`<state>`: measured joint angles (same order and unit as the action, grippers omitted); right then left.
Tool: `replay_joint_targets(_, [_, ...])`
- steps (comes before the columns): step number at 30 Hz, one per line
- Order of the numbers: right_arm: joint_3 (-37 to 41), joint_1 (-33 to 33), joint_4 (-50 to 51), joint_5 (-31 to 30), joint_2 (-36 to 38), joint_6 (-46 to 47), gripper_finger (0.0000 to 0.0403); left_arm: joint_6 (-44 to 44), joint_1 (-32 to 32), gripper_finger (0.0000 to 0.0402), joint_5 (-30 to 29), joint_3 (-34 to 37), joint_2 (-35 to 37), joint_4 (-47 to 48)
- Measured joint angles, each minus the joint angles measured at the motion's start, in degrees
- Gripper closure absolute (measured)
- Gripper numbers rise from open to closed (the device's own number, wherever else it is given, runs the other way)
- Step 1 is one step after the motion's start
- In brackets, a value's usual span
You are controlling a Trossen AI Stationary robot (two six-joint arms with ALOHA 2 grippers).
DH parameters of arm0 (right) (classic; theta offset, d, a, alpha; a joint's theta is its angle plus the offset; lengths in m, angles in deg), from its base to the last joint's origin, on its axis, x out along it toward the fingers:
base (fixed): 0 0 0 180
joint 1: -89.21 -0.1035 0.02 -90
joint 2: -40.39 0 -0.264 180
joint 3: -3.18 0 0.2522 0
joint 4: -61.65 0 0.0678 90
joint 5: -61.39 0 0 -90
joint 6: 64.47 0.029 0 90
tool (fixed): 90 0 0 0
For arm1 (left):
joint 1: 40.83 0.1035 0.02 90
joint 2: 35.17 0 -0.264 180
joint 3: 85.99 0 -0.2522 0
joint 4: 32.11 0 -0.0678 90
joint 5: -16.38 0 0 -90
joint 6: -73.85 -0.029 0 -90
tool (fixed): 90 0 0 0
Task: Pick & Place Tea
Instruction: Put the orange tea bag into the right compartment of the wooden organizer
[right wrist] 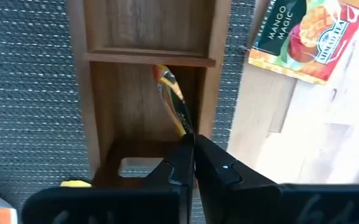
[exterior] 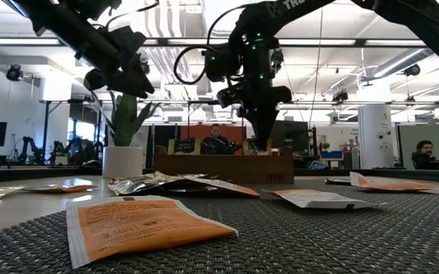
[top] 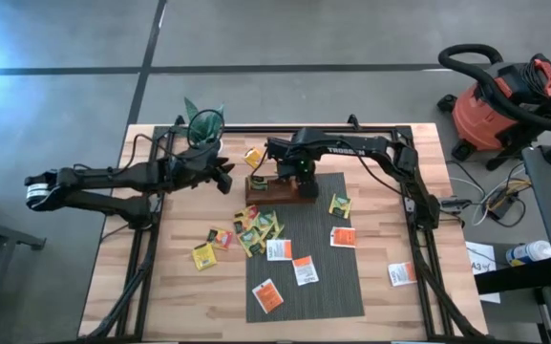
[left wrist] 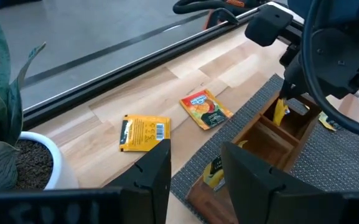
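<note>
I see the table (top: pixel 160 296) with a grey mat (top: pixel 304 239) laid on its middle and the wooden tray (top: pixel 280 188) sitting across the mat's far edge. The tray is split into compartments. In my right wrist view, one compartment (right wrist: pixel 148 25) near the frame's top looks bare, the next (right wrist: pixel 145 106) has a yellow sachet (right wrist: pixel 172 99) standing on edge inside it, and a bit of yellow (right wrist: pixel 74 183) shows on the mat beside the tray at the picture's bottom. My left wrist view also shows a yellow sachet (left wrist: pixel 213 171) tucked at the tray's near end.

Loose tea, counted from above: five white-and-orange sachets, three (top: pixel 304 270) on the mat, a fourth (top: pixel 277 249) at its right edge and one (top: pixel 401 274) off to the right on bare wood. One green-yellow sachet (top: pixel 339 205) lies on the mat near the tray. A heap (top: pixel 256 229) of yellow and green ones sits at the mat's left edge; I cannot count those. One yellow sachet (top: pixel 203 255) lies alone left of the heap, and another (top: pixel 253 156) beyond the tray.

My right gripper (right wrist: pixel 190 149) is over the tray, fingers pinched onto the upright yellow sachet. My left gripper (left wrist: pixel 195 162) hovers left of the tray, near the plant pot (top: pixel 203 122), its fingers spread with nothing between them.
</note>
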<state>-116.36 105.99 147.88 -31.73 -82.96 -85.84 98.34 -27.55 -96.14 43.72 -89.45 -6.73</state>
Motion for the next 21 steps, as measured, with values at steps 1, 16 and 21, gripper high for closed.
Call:
replay_joint_targets(1, [0.0, 0.0, 0.0, 0.1, 0.0, 0.0, 0.0382, 0.0, 0.0, 0.0266, 0.0, 0.0, 0.0, 0.0])
replay_joint_targets(16, [0.0, 0.2, 0.4, -3.3, 1.0, 2.0, 0.0254, -0.1, 0.0, 0.0266, 0.0, 0.0, 0.0, 0.0])
replay_joint_targets(21, [-1.4, 1.2, 0.1, -3.3, 2.7, 1.4, 0.0234, -0.1, 0.0, 0.0266, 0.1, 0.0, 0.0, 0.0])
